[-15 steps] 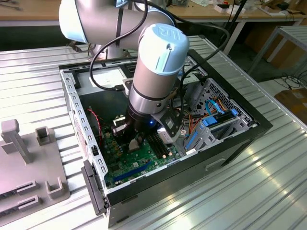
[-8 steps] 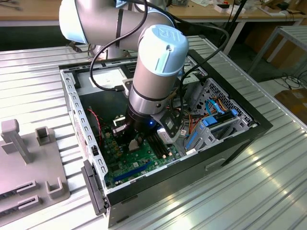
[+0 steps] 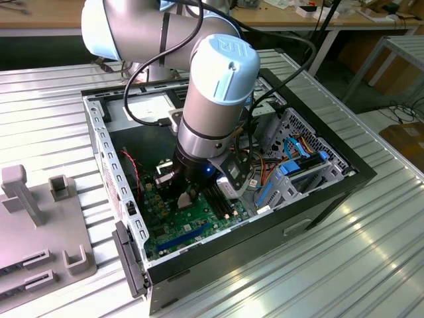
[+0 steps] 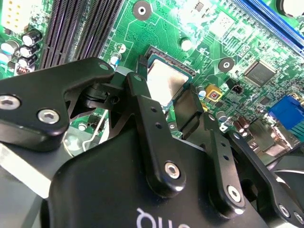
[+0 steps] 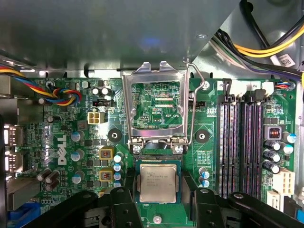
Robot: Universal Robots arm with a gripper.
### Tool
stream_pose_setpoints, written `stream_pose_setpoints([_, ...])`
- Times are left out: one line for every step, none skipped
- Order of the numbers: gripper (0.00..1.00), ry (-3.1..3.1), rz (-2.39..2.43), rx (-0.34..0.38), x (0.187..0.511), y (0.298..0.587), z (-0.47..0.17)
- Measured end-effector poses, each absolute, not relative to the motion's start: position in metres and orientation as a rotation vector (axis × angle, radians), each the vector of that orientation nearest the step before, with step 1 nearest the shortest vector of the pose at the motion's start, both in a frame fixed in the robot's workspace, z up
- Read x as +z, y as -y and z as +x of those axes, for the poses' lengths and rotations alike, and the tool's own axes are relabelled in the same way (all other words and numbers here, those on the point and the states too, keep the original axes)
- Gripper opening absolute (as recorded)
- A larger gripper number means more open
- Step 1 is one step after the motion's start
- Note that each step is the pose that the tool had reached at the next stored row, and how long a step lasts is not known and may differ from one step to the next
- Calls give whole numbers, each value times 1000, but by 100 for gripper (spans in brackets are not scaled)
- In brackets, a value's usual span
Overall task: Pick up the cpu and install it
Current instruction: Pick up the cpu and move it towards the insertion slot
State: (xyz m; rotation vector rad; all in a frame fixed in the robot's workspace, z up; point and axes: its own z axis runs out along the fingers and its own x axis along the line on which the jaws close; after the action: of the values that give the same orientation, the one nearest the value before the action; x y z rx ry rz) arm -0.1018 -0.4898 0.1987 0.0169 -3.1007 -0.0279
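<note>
Sitting between the jaws | cpu [image 5: 158, 183] | at socket [image 5: 159, 156] | load plate [image 5: 156, 107] raised

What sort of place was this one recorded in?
Probably a robotics lab or workshop: a robot arm reaches into an open desktop computer case standing on a ribbed metal table, with wooden workbenches behind it.

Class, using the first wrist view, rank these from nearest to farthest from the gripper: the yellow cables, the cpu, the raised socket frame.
1. cpu: right at the gripper.
2. socket frame: raised, just beyond the cpu.
3. yellow cables: farthest, past the memory slots.
</note>
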Motion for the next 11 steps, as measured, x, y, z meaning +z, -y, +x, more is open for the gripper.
stream_pose_setpoints([47,3101,17,-28,198,490,-102])
stream_pose_setpoints([47,3101,17,-28,198,490,-102])
stream_pose_setpoints([47,3101,17,-28,198,490,-102])
stream_pose_setpoints([47,3101,17,-28,198,490,-102])
stream_pose_setpoints([47,3101,17,-28,198,490,-102])
stream_pose_setpoints([47,3101,17,-28,198,490,-102])
stream_pose_setpoints([47,3101,17,-28,198,490,-102])
stream_pose_setpoints([47,3101,17,-28,198,490,-102])
stream_pose_setpoints([47,3101,17,-28,198,490,-102])
stream_pose_setpoints([47,3101,17,-29,198,490,-102])
stream_pose_setpoints([49,3101,17,-29,198,490,-102])
